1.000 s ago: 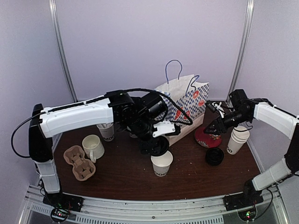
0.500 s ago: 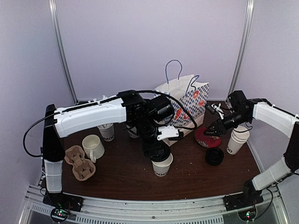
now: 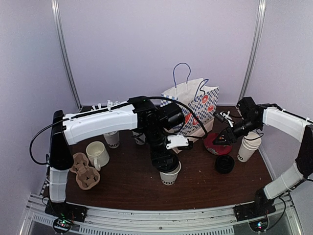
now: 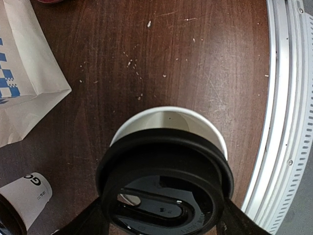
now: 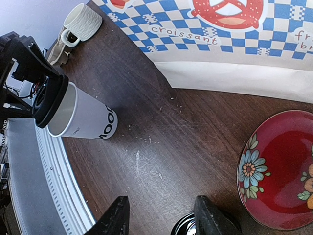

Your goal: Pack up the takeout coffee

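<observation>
Black plastic, in the form of a round lid (image 4: 164, 188), is being gripped from both sides by the left tool (image 3: 167, 165), whose fingers (image 4: 90, 221) are being cut off by the lower edge of the wrist view. The lid is being held just over the open mouth of a white paper cup (image 4: 168, 121) standing upright on the dark wooden worktop (image 3: 132, 188), near its front edge. Only the far arc of the cup's rim is being shown from the wrist; the rest is being hidden by the lid, and whether the lid is touching the rim cannot be told. From above, the lid itself is being hidden almost wholly by the tool. The right tool (image 5: 162, 215) is being held open and empty over the worktop beside a red flowered plate (image 5: 279, 171), which is being cropped at the frame's right edge. A second black lid (image 3: 224, 164) is lying flat on the worktop below that tool, barely showing at the bottom of the right wrist view. A patterned paper bag (image 3: 190, 110) is standing behind, its lower left part being screened by the left arm. Another lettered cup (image 4: 24, 196) is being cut off at the left wrist view's corner.
</observation>
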Robot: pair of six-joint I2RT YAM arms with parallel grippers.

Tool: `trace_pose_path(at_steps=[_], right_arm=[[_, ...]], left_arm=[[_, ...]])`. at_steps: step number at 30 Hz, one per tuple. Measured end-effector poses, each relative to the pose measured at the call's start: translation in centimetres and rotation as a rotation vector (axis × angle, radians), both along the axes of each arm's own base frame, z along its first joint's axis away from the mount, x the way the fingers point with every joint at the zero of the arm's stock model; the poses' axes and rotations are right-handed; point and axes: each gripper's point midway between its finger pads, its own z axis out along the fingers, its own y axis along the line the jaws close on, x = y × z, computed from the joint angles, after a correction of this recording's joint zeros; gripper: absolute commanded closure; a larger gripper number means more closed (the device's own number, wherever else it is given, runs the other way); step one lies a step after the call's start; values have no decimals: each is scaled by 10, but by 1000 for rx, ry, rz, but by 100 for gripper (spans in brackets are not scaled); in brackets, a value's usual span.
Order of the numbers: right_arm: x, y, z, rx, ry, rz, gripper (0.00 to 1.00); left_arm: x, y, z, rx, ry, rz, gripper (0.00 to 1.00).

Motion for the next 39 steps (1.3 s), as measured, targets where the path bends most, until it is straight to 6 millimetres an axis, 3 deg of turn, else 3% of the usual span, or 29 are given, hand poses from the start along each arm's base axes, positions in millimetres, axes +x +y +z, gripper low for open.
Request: trace_pose_path(at_steps=[24, 26, 39], right_arm=[[-3, 0, -6, -1, 33, 10, 51], [-3, 0, -6, -2, 32, 13, 51], [-6, 1, -8, -4, 46, 23, 51]], left_arm=[[0, -7, -12, 10, 30, 12, 16], [-1, -8, -11, 5, 34, 12, 3], [2, -12, -6, -15, 27, 18, 3]])
